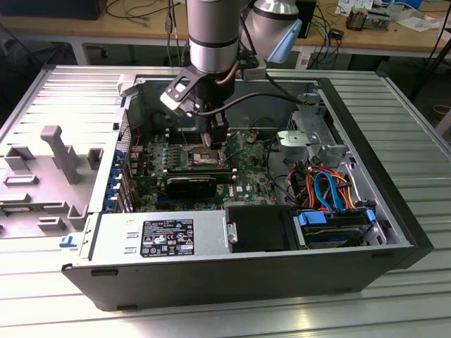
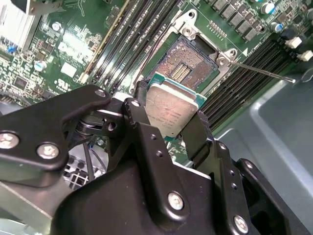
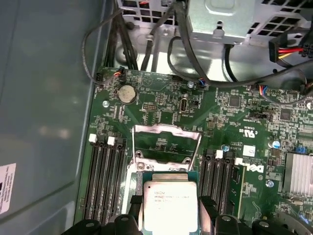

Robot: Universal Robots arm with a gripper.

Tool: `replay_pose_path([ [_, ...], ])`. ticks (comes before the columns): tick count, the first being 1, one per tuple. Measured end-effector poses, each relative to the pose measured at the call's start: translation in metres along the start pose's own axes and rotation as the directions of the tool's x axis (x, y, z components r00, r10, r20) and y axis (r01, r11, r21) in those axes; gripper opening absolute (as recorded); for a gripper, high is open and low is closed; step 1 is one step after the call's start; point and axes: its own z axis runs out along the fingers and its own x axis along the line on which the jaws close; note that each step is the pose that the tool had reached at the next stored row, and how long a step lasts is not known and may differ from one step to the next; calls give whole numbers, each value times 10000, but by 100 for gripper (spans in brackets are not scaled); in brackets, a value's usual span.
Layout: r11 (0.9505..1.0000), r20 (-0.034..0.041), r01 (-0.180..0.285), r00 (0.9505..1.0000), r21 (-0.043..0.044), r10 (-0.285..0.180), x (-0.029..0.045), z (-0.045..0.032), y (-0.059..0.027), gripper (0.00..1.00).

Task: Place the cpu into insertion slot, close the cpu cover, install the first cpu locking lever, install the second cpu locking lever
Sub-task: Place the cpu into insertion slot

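While the arm (image 1: 211, 35) stands over the open PC case (image 1: 394, 236), which lies on the slatted metal counter (image 1: 409, 113), the claw (image 1: 215, 137) hangs low inside the case, over the motherboard (image 1: 243, 176).

Second wrist view: claw is clamped on the cpu (image 2: 168, 110). Two black fingers (image 2: 198, 134) press on opposite edges, w/ the dull silver-grey top facing the camera. Cpu is held off the board, tilted w.r.t. it, just by the near edge of the insertion slot (image 2: 188, 61), and is not seated. Slot is open and its contact field is bare. A thin locking lever (image 2: 264, 71) juts from one corner of the slot, unlatched, across the memory slots (image 2: 127, 39).

First wrist view: the cpu cover (image 3: 165, 129) stands raised at the slot's far side, w/ green board showing through its square window. A thin rod (image 3: 133, 142) stands along one side of the cover; cannot tell if it is the same lever. Memory slots flank the slot on both sides. Coin cell (image 3: 127, 93) sits on the board beyond the cover, and a finned heat sink (image 3: 298, 171) sits near the board's edge.

Exterior view: power supply (image 1: 162, 236) runs along the case's near wall. A drive w/ blue bracket (image 1: 331, 225) sits toward the exterior view's right, w/ orange & blue cables (image 1: 324, 186) behind it. Grey plastic part (image 1: 56, 162) lies outside the case at the exterior view's left.
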Motion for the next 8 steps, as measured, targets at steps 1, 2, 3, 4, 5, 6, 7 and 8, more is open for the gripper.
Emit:
replay_pose_path([
  [1,10000,3,-57,10000,-1,57,0,1,0,54],
  [2,9999,6,-126,9999,-3,126,0,3,0,54],
  [3,9998,7,-182,9998,-4,182,0,4,0,54],
  [4,9996,10,-274,9996,-6,274,0,6,0,54],
  [5,9992,16,-406,9992,-8,406,0,9,0,54],
  [6,9985,21,-552,9985,-11,553,0,12,0,54],
  [7,9978,26,-670,9978,-13,670,0,15,-1,54],
  [8,9972,30,-743,9972,-14,743,0,16,-1,54],
])
